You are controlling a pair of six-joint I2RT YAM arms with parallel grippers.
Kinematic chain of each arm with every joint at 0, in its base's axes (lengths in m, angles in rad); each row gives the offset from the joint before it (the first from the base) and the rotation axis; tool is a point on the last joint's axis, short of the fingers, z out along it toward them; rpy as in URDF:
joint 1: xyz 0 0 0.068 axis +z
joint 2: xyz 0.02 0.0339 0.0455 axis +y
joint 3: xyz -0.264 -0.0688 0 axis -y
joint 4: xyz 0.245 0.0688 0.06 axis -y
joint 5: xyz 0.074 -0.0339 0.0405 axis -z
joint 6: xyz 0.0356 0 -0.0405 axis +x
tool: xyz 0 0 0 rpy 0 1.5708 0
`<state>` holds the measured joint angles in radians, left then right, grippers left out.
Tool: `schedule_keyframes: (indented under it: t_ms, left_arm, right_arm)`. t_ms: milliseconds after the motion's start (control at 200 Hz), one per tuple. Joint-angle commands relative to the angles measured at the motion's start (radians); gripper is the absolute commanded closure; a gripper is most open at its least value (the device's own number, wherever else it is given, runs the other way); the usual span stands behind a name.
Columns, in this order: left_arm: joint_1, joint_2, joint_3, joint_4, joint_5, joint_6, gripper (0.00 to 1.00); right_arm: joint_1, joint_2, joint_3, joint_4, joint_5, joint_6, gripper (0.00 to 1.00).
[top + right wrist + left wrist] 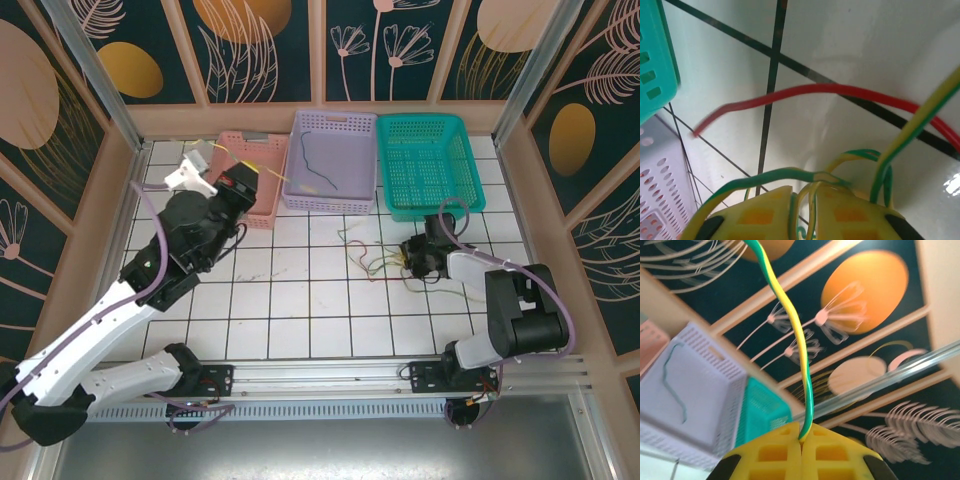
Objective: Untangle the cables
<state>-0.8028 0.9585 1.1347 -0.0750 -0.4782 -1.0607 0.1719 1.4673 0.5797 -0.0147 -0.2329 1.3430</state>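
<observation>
My left gripper is raised over the pink basket. In the left wrist view this left gripper is shut on a yellow-green cable that rises from between its yellow fingers. The remaining cables lie as a loose tangle on the tiled floor in front of the baskets. My right gripper sits low at the tangle's right side. Seen from the wrist, the right gripper has its jaws slightly parted, with yellow-green strands running through the gap. A red cable arcs across the floor beyond it.
Three baskets line the back wall: the pink one, a lilac basket with a dark cable inside, and a teal basket. The teal basket stands close behind my right gripper. Panel walls enclose the table.
</observation>
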Motion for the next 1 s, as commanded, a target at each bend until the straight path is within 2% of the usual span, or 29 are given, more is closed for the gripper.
schedule_keyframes:
  t_ms: [0, 140, 300, 536, 821, 996]
  left_arm:
    - [0.004, -0.026, 0.042, 0.12, -0.053, 0.015, 1.0]
    - [0.005, -0.019, 0.06, 0.119, -0.056, 0.028, 1.0]
    - [0.005, -0.013, 0.059, 0.111, -0.054, 0.025, 1.0]
    - [0.006, 0.0, 0.017, 0.126, -0.081, 0.002, 1.0]
    - [0.015, 0.026, -0.071, 0.241, -0.073, 0.018, 1.0]
    - [0.036, 0.044, -0.14, 0.328, -0.043, -0.025, 1.0]
  right_arm:
    - [-0.008, 0.041, -0.037, -0.134, 0.118, -0.013, 0.78]
    - [-0.008, 0.041, -0.032, -0.132, 0.117, -0.011, 0.75]
    - [0.004, -0.012, 0.019, -0.18, 0.152, -0.048, 0.6]
    - [0.069, -0.184, 0.133, -0.323, 0.214, -0.106, 0.43]
    - [0.151, -0.384, 0.203, -0.421, 0.244, -0.165, 0.38]
    - [0.177, -0.482, 0.22, -0.377, 0.239, -0.206, 0.38]
